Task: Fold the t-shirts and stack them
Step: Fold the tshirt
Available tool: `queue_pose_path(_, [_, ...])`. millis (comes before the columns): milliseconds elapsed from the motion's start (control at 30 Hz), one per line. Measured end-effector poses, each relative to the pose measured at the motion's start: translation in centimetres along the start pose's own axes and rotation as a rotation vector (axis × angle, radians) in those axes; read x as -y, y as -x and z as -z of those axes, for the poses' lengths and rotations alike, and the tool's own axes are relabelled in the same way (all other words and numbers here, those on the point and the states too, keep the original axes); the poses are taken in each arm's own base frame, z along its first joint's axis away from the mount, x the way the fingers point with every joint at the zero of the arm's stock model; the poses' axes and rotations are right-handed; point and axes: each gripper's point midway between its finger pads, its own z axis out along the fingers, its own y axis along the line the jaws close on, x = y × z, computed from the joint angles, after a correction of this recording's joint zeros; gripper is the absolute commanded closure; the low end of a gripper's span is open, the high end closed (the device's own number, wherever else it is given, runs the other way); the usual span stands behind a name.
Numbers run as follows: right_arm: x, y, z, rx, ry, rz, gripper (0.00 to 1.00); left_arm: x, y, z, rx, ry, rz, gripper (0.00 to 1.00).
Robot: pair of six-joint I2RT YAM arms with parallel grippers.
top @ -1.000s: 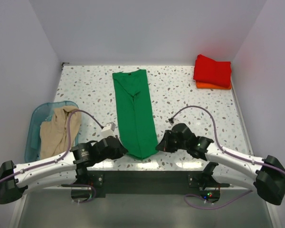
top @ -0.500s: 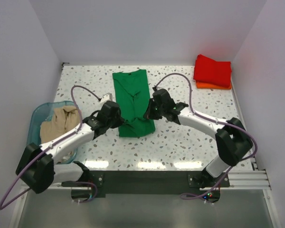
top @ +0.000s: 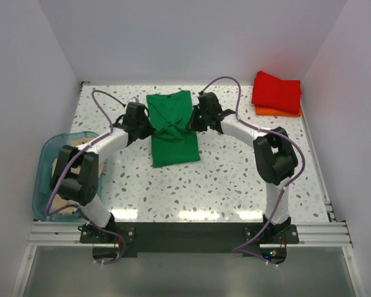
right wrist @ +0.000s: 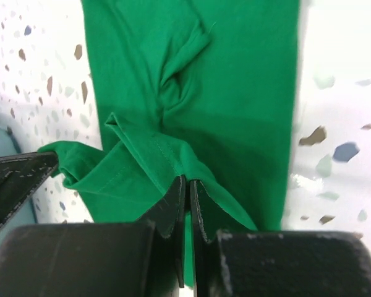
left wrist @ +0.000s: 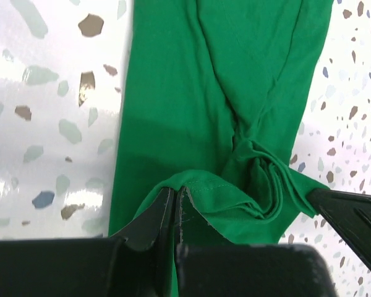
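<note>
The green t-shirt (top: pixel 173 133) lies in the table's middle as a narrow strip, its near end doubled over towards the far end. My left gripper (top: pixel 145 127) is shut on the hem at the shirt's left edge (left wrist: pixel 191 195). My right gripper (top: pixel 193 122) is shut on the hem at the right edge (right wrist: pixel 173 167). Both hold the hem a little above the lower layer. The red t-shirt (top: pixel 277 91) lies folded on the orange t-shirt (top: pixel 278 112) at the far right corner. The beige t-shirt (top: pixel 65 201) is mostly hidden behind my left arm, in the bin.
A translucent teal bin (top: pixel 49 161) stands at the table's left edge. White walls close the table on three sides. Speckled tabletop (top: pixel 235 179) shows around the green shirt.
Both grippers have carried the green shirt's near hem from the table's front edge up towards the far end, folding the shirt over itself. The arms now stretch far forward.
</note>
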Motion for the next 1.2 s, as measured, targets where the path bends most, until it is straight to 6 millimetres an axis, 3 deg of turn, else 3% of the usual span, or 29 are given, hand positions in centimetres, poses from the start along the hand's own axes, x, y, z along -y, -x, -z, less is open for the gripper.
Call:
queue_pose_path(133, [1.4,0.9,-1.2,-0.012,-0.004,-0.028,1.0,-0.1,1.0,-1.9,-0.011,-0.008,0.006,1.0])
queue_pose_path(467, [3.9,1.7,-3.2,-0.047,-0.001,-0.079,1.0,-0.6,0.5,-4.2,-0.065,-0.016,0.003,1.0])
queue_pose_path(833, [3.6,4.7,-3.4,-0.01,0.033,-0.096,1.0,-1.2,1.7,-5.0,-0.065,-0.023,0.024,0.99])
queue_pose_path(867, [3.6,4.7,-3.4,-0.012,0.036,-0.097,0.98,-1.4,1.6,-5.1,-0.07,-0.022,0.027,0.95])
queue_pose_path(900, [3.6,4.8,-3.5,-0.013,0.039,-0.098,0.94,-1.6,1.5,-5.4,-0.076,-0.02,0.029,0.84])
queue_pose_path(933, [3.5,4.9,-3.6,-0.014,0.043,-0.097,0.81,-1.7,1.5,-5.5,-0.079,-0.017,0.027,0.77])
queue_pose_path(1033, [3.6,5.0,-4.2,-0.025,0.05,-0.097,0.63,-2.1,1.6,-5.7,-0.082,-0.017,0.022,0.49])
queue_pose_path(1100, [3.9,5.0,-4.4,-0.031,0.05,-0.094,0.52,-2.2,2.1,-5.7,-0.074,-0.021,0.022,0.39])
queue_pose_path(1200, [4.6,5.2,-4.1,-0.043,0.032,-0.084,0.47,-2.2,3.2,-5.2,-0.046,-0.027,0.028,0.39])
